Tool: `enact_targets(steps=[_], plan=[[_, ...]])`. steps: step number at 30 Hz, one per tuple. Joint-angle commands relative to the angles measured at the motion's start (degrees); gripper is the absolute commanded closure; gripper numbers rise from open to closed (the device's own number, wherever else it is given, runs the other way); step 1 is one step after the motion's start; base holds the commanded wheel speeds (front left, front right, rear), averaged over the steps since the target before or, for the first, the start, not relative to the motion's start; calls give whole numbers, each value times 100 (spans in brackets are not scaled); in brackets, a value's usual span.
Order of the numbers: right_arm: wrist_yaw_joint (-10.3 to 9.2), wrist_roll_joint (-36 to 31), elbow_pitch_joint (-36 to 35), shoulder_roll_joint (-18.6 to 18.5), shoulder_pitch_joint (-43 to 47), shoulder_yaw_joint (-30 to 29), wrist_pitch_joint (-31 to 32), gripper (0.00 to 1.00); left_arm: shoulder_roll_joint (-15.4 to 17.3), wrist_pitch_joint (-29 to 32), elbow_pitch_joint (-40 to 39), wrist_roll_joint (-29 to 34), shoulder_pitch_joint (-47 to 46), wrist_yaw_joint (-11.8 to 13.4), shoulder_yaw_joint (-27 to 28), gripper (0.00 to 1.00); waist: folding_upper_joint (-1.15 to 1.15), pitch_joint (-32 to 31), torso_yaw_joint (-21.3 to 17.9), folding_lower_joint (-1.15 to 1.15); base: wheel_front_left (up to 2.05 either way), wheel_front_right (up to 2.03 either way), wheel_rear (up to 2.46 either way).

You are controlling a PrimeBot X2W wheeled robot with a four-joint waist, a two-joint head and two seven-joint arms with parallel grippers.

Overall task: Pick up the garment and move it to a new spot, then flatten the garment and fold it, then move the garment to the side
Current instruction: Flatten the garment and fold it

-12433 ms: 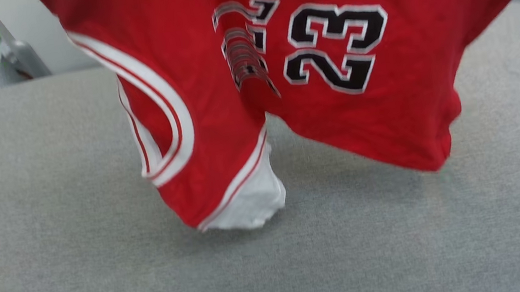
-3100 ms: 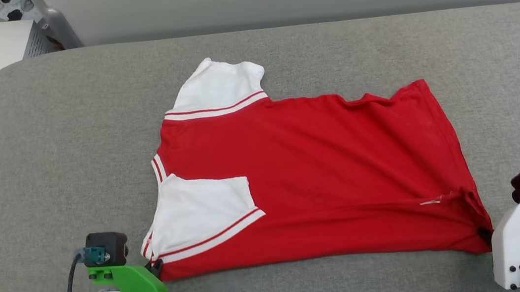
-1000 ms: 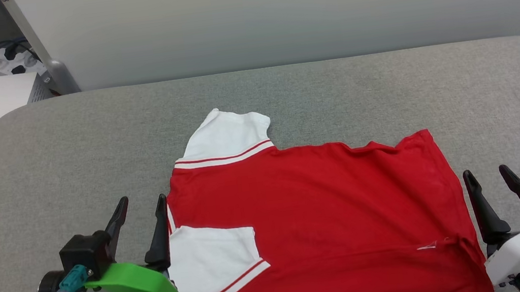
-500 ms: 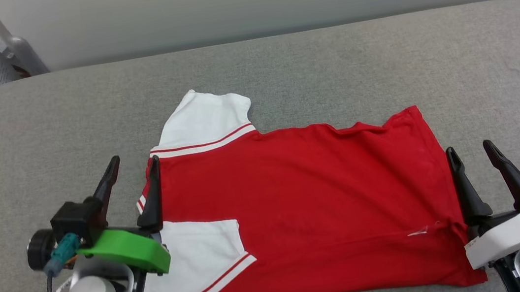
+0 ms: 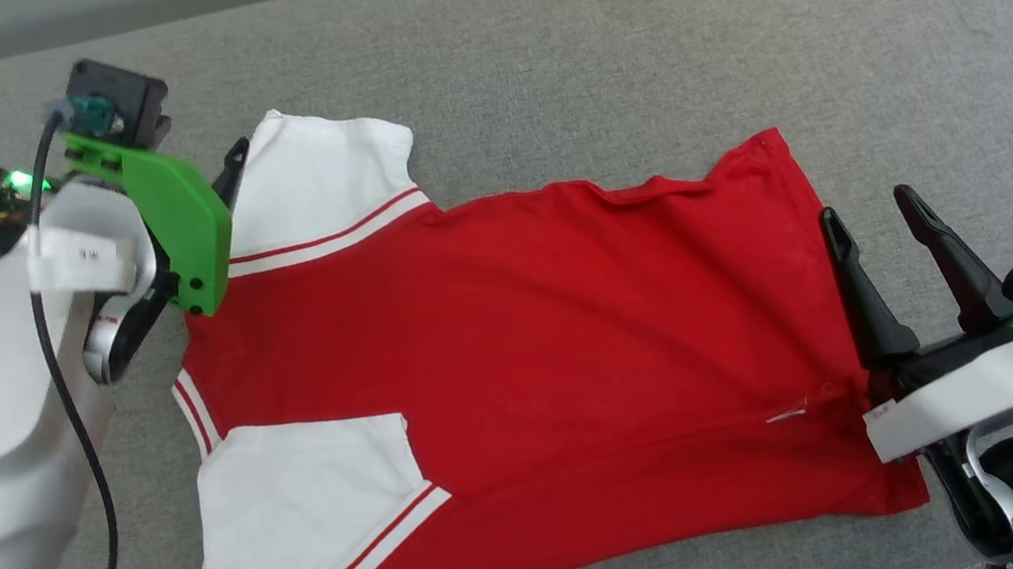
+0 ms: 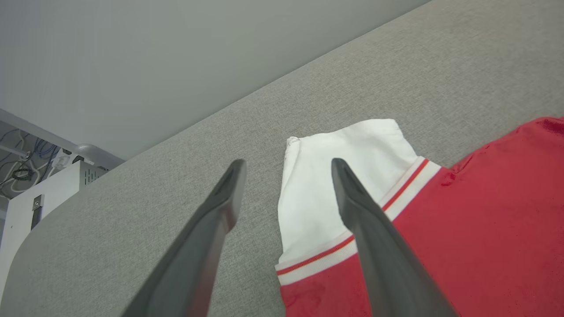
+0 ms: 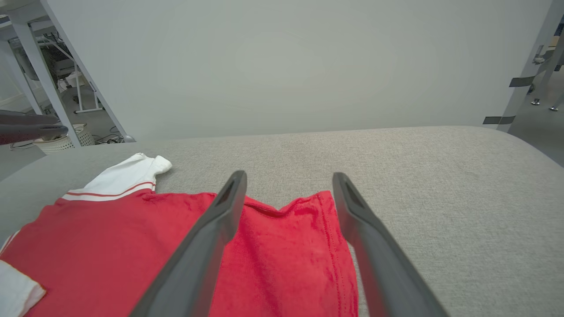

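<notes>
You have the garment [image 5: 552, 337] flat (plain side up); folding remains. Left gripper [image 6: 286, 165] at its sleeve [image 5: 319, 172], right gripper [image 5: 869, 206] at its hem [image 5: 797, 191], jaws wide, empty.

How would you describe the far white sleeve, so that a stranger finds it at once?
On the grey padded surface lies a red garment. At its far left corner, by the left hand, one white sleeve sticks out onto the grey. The other sleeve lies folded over the red.
</notes>
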Motion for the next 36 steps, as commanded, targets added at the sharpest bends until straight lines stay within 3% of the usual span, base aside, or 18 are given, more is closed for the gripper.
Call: enact_targets(steps=[1,4,11,19,29,30,31,36], plan=[[-5,48,-36,23,-120,54,-4,0,72,310,76,-196,-288,-14,-211,0,0,388,-296,0,0,0,0],[-5,100,-29,56,-221,159,-5,0,318,1219,193,-725,-844,-16,-839,0,0,569,-416,0,0,0,0],[-5,175,27,85,-426,367,-105,0,626,1893,622,-1453,-1799,-17,-1401,0,0,925,-648,0,0,0,0],[-5,234,148,142,-591,593,-227,0,672,1910,1219,-1771,-2158,-18,-1816,0,0,1160,-849,0,0,0,0],[-5,212,272,130,-645,606,-272,0,571,1406,2160,-1646,-2404,59,-1964,0,0,1248,-878,0,0,0,0],[-5,207,283,132,-646,608,-271,0,525,1468,2250,-1712,-2389,48,-1966,34,0,1237,-869,0,0,0,0],[-5,205,297,138,-650,621,-266,0,449,1563,2362,-1819,-2369,32,-1970,100,0,1217,-851,0,0,0,0],[-5,202,334,119,-663,606,-232,0,294,1552,2431,-2177,-2281,-1,-1875,100,0,1132,-786,0,0,0,0]])
